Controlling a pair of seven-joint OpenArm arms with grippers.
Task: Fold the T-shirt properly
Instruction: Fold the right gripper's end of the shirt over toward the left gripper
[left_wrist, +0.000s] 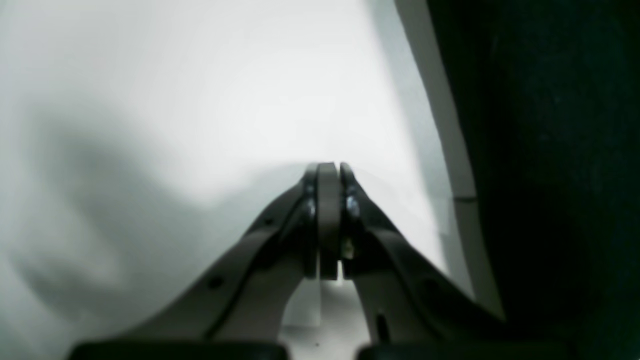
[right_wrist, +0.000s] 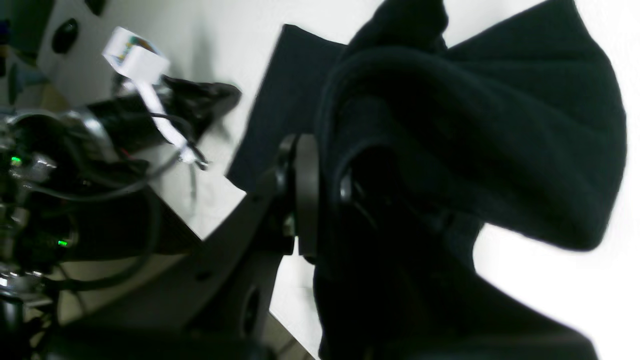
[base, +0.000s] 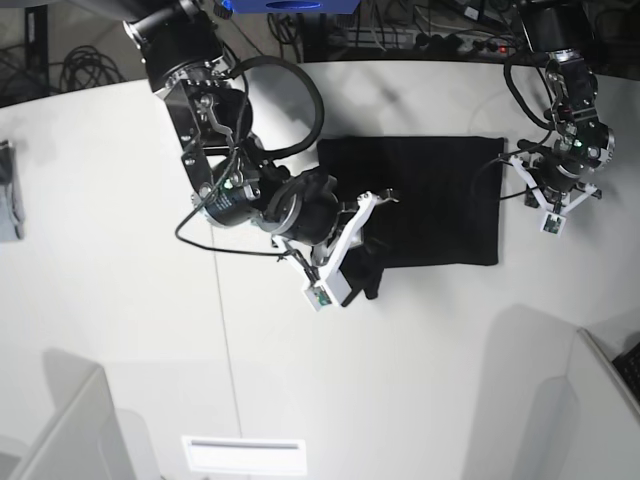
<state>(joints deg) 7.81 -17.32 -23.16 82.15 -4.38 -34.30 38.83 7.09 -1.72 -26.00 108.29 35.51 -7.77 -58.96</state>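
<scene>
Overhead view: a large black short-sleeved cloth T-shirt (base: 420, 200), folded to a rectangle, lies on the white tabletop (base: 120, 300). The right hand (base: 372, 262) pinches a bunched fold at the shirt's near-left corner; the cloth hides one finger in the right wrist view. The left hand (left_wrist: 330, 172), fingers pressed together and empty, hangs beside the shirt's side edge. No print is visible.
</scene>
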